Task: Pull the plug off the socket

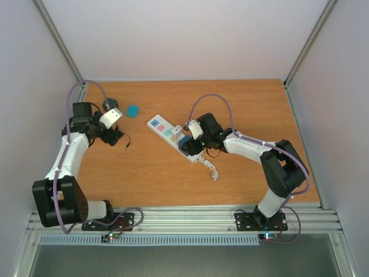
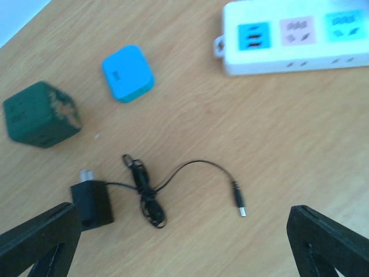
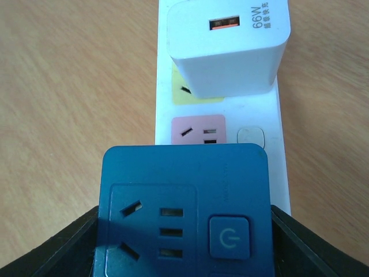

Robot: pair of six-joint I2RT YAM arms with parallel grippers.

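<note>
At five o'clock on the socket (image 1: 167, 134), right pincer (image 3: 184, 209) pinches blue plug (image 3: 184, 173); left pincer (image 2: 181, 210), at nine o'clock, gapes above black charger (image 2: 92, 203).

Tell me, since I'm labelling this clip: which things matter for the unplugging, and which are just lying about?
For the job:
power strip
dark blue adapter on it
white charger on it

Lying about:
black charger with its cable
light blue block
green cube
</note>
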